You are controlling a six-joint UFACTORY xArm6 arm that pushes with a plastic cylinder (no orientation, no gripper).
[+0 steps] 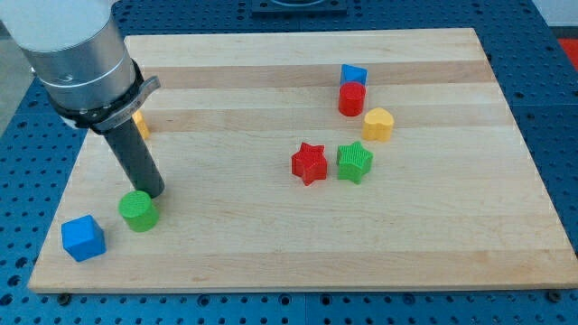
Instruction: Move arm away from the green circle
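Observation:
The green circle is a short green cylinder near the view's bottom left of the wooden board. My tip is at the lower end of the dark rod and stands just to the upper right of the green circle, touching or nearly touching its edge. The arm's grey body fills the view's top left corner.
A blue cube lies left of and below the green circle. A yellow block is partly hidden behind the arm. A red star and green star sit mid-board. A blue block, red cylinder and yellow heart cluster at upper right.

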